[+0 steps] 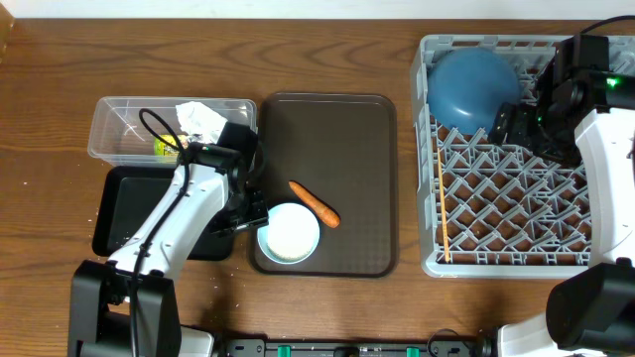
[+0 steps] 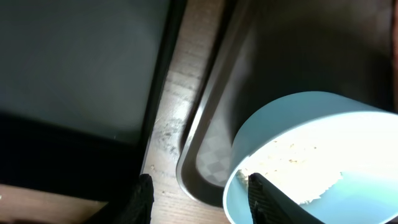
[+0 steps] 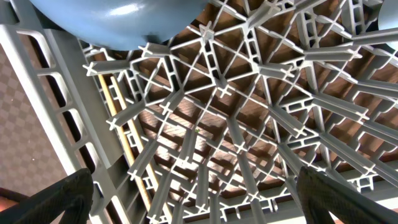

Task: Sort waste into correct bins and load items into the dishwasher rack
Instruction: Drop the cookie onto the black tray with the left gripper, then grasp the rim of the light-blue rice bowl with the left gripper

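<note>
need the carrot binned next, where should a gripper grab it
Grip the carrot across its middle, straight down from above. It lies flat and slanted on the brown tray, so turn the jaws square to its length. The light-blue cup sits close beside it, so a side approach is cramped.

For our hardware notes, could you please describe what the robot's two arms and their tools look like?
The left arm and right arm both have white, boxy links with black joints. A thin black cable loops off the left one; a green light glows on the right. The left tool and right tool each have two matte black fingers.
</note>
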You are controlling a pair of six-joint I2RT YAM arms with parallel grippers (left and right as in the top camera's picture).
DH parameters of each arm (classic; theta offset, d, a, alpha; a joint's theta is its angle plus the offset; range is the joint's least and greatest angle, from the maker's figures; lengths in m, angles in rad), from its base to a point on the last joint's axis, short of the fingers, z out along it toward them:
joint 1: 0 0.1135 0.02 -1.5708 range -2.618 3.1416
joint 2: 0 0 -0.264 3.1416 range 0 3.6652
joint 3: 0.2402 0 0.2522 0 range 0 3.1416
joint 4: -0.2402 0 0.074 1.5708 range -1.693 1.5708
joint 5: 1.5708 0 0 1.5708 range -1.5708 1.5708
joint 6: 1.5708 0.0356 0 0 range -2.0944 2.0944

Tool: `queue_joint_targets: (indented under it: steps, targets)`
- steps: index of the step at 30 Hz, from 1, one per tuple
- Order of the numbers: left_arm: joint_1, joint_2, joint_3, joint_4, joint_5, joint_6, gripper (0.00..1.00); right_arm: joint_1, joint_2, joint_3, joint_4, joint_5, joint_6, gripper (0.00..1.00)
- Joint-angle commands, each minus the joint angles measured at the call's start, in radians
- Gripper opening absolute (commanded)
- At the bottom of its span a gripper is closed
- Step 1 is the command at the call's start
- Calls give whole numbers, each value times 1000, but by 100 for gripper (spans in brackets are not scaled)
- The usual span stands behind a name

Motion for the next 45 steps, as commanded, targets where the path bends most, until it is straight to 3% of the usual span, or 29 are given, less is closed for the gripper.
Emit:
queue_joint_targets:
  steps: [1,11,19,33,45]
  targets:
    - [-2,-17,-4,5,0,39,50,3,-6,-1,0,-7,-14,97]
    - [-34,-87,10,9,29,54,50,3,-6,-1,-2,-7,-15,96]
    - [-229,-115,10,52,28,174,50,3,-6,-1,-4,-7,-14,96]
    - [-470,-76,10,92,-12,277,50,3,-6,-1,-8,-7,-15,97]
    - [-512,43,10,87,-35,312,50,3,-6,-1,-15,-7,-15,97]
